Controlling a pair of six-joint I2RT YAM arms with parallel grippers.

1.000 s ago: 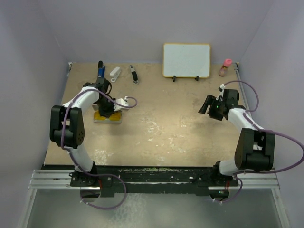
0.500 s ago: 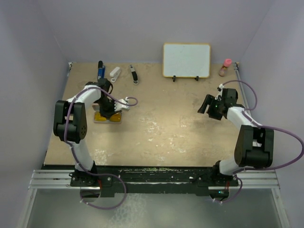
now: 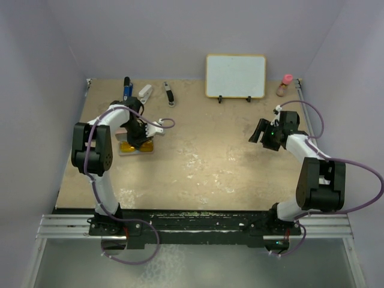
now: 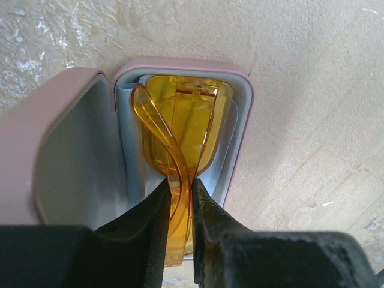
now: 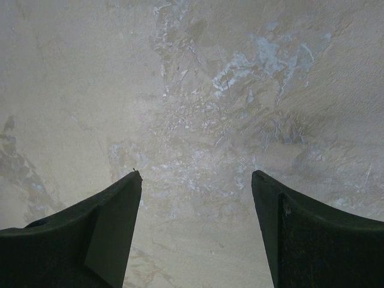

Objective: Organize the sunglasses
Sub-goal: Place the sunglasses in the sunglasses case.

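The sunglasses [image 4: 183, 129], orange-amber and folded, lie in the open pink case [image 4: 243, 120] on a light blue cloth [image 4: 131, 162]. The case lid [image 4: 36, 138] stands open to the back. My left gripper [image 4: 179, 183] is shut on the sunglasses' middle, with one jaw on each side of the folded arms. From above, the left gripper [image 3: 137, 135] sits over the sunglasses [image 3: 128, 146] at the table's left. My right gripper [image 3: 259, 131] hovers open at the right side, and its wrist view shows only bare tabletop between the fingers of the right gripper [image 5: 197, 177].
A whiteboard [image 3: 236, 76] stands at the back, with a small pink-capped bottle [image 3: 284, 85] to its right. A blue marker [image 3: 127, 87], a white object [image 3: 146, 91] and a dark tool [image 3: 170, 94] lie along the back left. Walls close in both sides.
The left arm's elbow has swung forward and right while its gripper stayed over the case. The right gripper has barely moved.
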